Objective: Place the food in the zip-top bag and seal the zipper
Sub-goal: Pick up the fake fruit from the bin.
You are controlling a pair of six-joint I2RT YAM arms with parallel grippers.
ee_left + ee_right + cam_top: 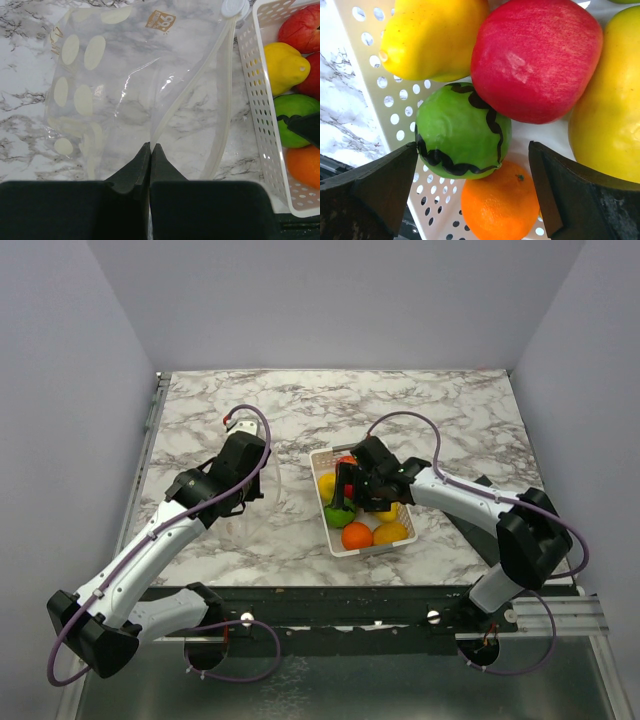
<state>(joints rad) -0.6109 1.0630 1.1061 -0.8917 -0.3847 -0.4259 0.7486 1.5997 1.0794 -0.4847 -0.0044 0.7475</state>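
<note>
The food lies in a white basket (372, 549): a green fruit with a black wavy line (460, 135), a red one (535, 60), an orange one (500, 205) and yellow ones (435, 35). My right gripper (474, 150) hangs open in the basket, its fingers on either side of the green fruit (338, 514) without touching it. The see-through zip-top bag (125, 95) is held up off the marble, left of the basket. Its zipper (225, 100) has two strips that stand apart, with a white slider (234, 7) at the far end. My left gripper (150, 146) is shut on the nearer strip.
The basket's slotted wall (255, 100) stands just right of the bag's mouth. Marble tabletop (420, 410) stretches behind both arms, with grey walls around it. A dark rail (330, 600) runs along the near table edge.
</note>
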